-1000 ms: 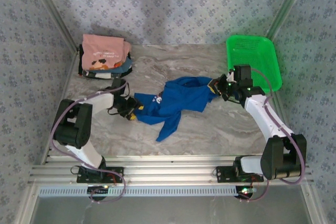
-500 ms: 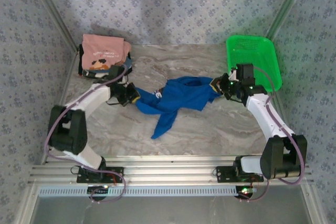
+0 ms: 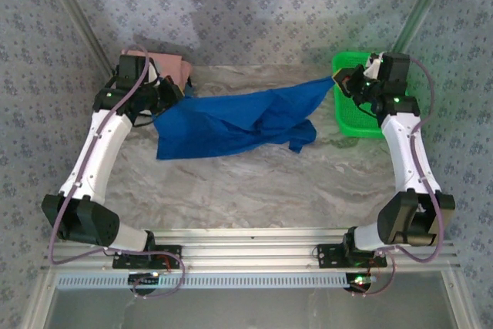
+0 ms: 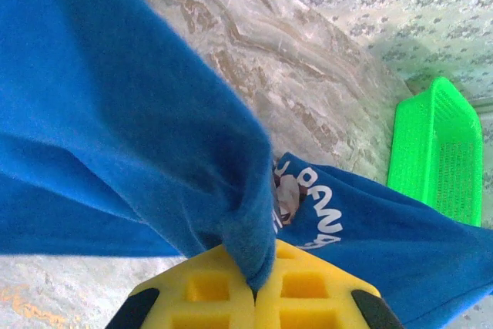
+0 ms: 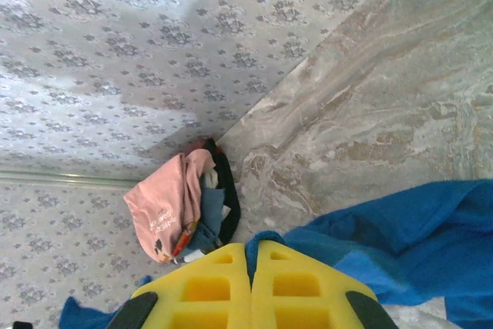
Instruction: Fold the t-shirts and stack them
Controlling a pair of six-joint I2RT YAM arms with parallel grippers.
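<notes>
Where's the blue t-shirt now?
In the top view, the blue t-shirt hangs stretched over the table, held between the left gripper by the pink stack and the right gripper by the green basket.

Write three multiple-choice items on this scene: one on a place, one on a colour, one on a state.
1. Where does the green basket stand?
A. near left corner
B. the middle
C. far right corner

2. What colour is the topmost folded shirt?
A. white
B. pink
C. green

3. How is the blue t-shirt held?
A. strung between the left gripper and the right gripper, both shut
B. folded flat
C. dropped in the basket

Key: 1 C, the top view shows it at the far right; 2 B, pink cloth caps the pile; 3 A, each gripper pinches blue cloth between its pads.
</notes>
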